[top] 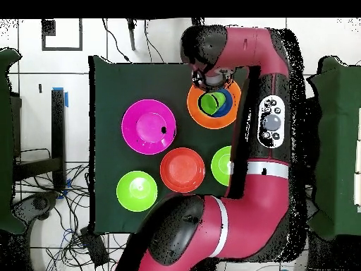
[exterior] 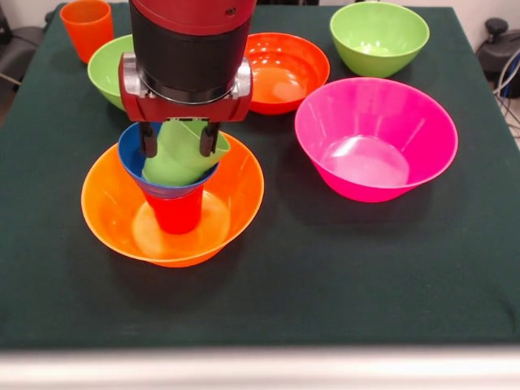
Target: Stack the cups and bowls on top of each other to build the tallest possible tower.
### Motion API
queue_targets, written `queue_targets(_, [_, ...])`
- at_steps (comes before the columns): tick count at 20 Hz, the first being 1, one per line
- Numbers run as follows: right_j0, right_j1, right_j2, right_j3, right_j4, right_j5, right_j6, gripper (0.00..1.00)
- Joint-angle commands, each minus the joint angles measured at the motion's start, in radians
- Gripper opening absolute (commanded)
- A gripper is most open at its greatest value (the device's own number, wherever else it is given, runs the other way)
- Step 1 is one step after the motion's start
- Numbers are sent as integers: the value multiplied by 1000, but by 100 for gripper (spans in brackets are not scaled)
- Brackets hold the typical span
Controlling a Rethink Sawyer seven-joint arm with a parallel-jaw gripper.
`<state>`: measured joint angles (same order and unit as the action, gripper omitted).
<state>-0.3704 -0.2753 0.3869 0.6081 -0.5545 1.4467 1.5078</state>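
Note:
The tower stands in the large orange bowl (exterior: 244, 183) at the front left: an upright red cup (exterior: 175, 213) carries the small blue bowl (exterior: 130, 154). A light green cup (exterior: 177, 158) lies tilted in the blue bowl, its mouth towards the upper right. My gripper (exterior: 179, 145) hangs straight over it, one finger on each side of the cup, closed on it. In the overhead view the arm covers the gripper; the orange bowl (top: 197, 113), the blue bowl (top: 225, 104) and the green cup (top: 209, 104) show beside it.
A large pink bowl (exterior: 374, 138) sits to the right. Behind it are a red-orange bowl (exterior: 284, 69) and a light green bowl (exterior: 379, 36). A second light green bowl (exterior: 110, 69) is half hidden behind the arm. An orange cup (exterior: 87, 28) stands at the far left corner.

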Motion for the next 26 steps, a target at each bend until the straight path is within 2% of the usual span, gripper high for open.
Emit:
queue_targets(1, [-12,-10,27,119,32,42,-191,100])
queue_targets(12, [-14,6,25,119,49,61,-269,100])
queue_targets(17, [-27,6,22,177,46,18,-303,100])
queue_targets(20, [-30,-30,17,250,52,0,-313,100])
queue_targets(26, [-35,-29,37,244,34,67,-379,100])
